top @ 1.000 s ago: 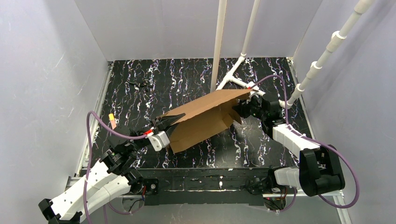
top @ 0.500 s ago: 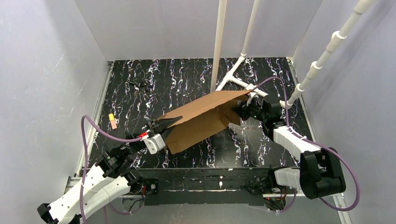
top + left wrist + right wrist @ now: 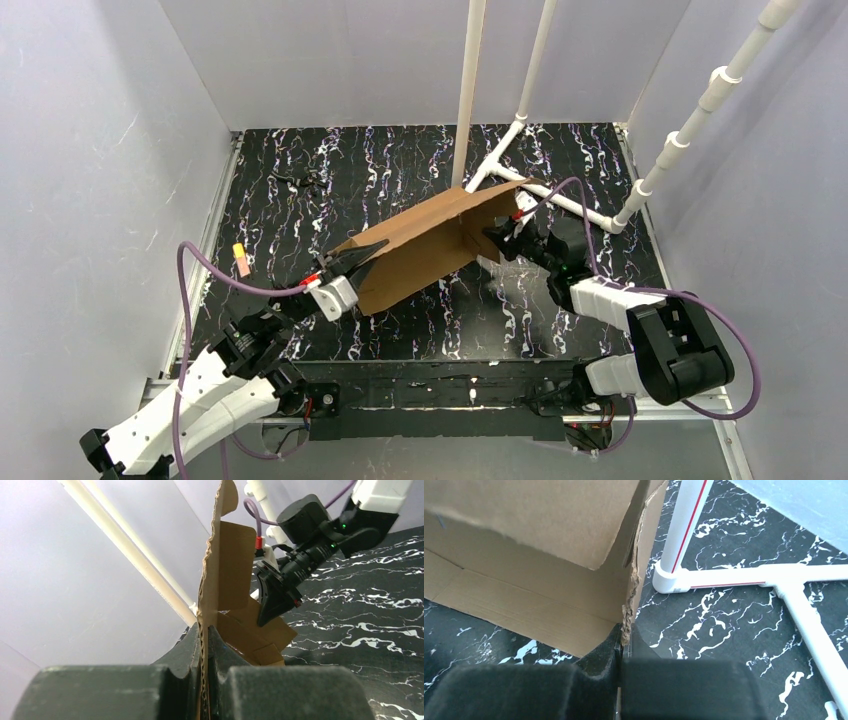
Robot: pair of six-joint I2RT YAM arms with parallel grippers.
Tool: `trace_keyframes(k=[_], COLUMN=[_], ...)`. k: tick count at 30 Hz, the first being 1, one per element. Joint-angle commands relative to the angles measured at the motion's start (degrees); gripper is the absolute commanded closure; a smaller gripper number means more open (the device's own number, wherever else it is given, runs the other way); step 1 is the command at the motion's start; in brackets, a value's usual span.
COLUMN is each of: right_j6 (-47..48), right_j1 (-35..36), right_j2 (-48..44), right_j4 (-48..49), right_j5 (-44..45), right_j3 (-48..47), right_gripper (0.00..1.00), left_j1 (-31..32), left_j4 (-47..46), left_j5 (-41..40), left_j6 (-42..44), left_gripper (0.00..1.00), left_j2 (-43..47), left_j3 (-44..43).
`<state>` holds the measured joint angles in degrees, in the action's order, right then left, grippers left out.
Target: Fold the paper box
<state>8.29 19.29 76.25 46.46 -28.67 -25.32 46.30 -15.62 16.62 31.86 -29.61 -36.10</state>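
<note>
Corrugated brown cardboard, so your paper box (image 3: 420,250) should handle light and stiff but tear at ragged edges; it's held on edge over the marbled surface (image 3: 300,170), left fingers (image 3: 190,647) clamped on one end, right fingers (image 3: 606,647) on the other; grip beside creases

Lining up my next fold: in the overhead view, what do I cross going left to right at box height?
Small yellow-and-pink item → left hand → paper box → right hand → slanted white pipe.
</note>
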Motion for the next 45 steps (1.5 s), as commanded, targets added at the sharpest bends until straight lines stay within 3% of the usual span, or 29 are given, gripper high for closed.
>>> trace_keyframes(k=[1,14,25,34,40,45], right_j6=[3.51,2.00,11.87,12.98,10.94,10.55], right_j1=[3.20,5.21,11.03,13.84,13.85,13.84], right_j2=[0.19,2.41,3.82,4.51,4.17,3.73], right_j4=[9.73,12.29,13.89,15.66,14.19,11.36], right_j5=[6.03,13.92,20.83,27.23,25.49,19.23], right_j3=[1.06,1.32,1.86,1.36,1.07,1.60], right_gripper=[0.99,0.99,0.99,0.99,0.98,0.86], left_j1=[0.66,1.53,1.59,2.06,2.21,2.43], left_j4=[-3.46,-6.39,-2.77,-0.93,4.91,9.25], left_j5=[-6.36,-10.23,-9.68,-10.54,-7.59,-7.30], left_j6=[-1.64,-4.74,-3.85,-3.34,-0.92,0.28], left_gripper=[1.00,1.00,1.00,1.00,1.00,1.00], left_j2=[-1.01,1.85,1.11,-0.19,0.55,1.49], left_j3=[-2.24,1.44,1.32,0.24,-0.62,-1.42])
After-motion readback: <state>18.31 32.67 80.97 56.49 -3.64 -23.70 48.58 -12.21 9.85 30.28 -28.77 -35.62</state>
